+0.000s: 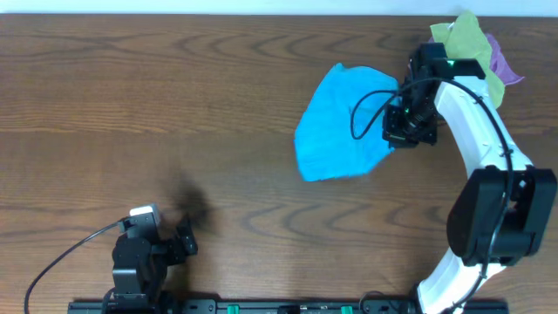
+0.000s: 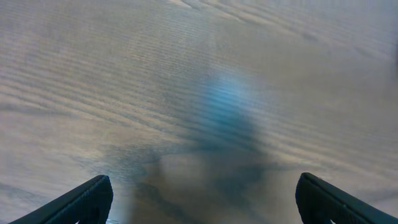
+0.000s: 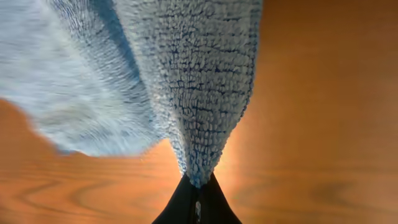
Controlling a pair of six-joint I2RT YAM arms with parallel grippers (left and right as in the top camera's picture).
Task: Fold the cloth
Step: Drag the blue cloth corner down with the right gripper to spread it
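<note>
The sky-blue cloth lies rumpled on the wooden table right of centre. My right gripper is at its right edge, shut on a corner of the cloth. In the right wrist view the textured blue cloth hangs from my closed black fingertips and is lifted above the table. My left gripper rests near the front left, far from the cloth. In the left wrist view its fingers are wide apart and empty over bare wood.
A yellow-green cloth and a purple cloth lie bunched at the back right corner, just behind my right arm. The table's back edge runs along the top.
</note>
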